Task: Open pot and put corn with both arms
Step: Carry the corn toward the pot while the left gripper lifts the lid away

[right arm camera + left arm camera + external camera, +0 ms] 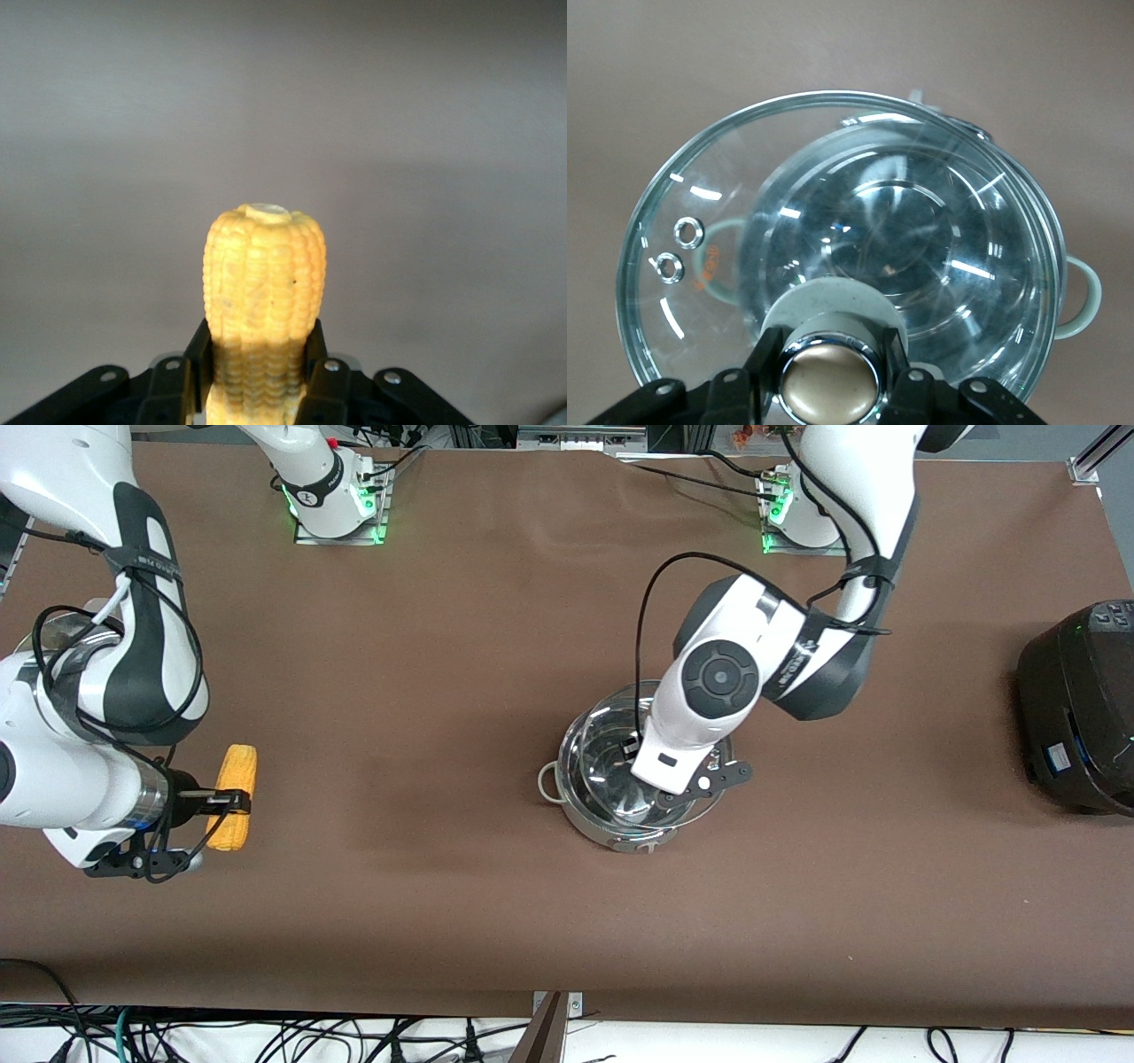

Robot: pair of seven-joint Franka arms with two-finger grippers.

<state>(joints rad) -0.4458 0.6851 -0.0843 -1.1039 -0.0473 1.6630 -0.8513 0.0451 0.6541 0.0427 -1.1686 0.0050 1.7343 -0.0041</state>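
The steel pot (pixel 611 828) stands mid-table, toward the left arm's end. My left gripper (pixel 830 356) is shut on the tan knob (pixel 830 382) of the glass lid (pixel 673 266). The lid sits shifted off centre over the pot (pixel 1090 299), whose empty inside shows through the glass. In the front view the left wrist (pixel 700 717) hides the knob. My right gripper (pixel 232 802) is shut across the middle of the yellow corn (pixel 237 766) near the right arm's end of the table. The corn (pixel 264 266) sticks out past the fingers (pixel 197 350). It is off the table.
A black rice cooker (pixel 1081 708) stands at the table's edge on the left arm's end. A shiny steel rim (pixel 66 638) shows partly, hidden by the right arm. Bare brown table (pixel 399 779) lies between the corn and the pot.
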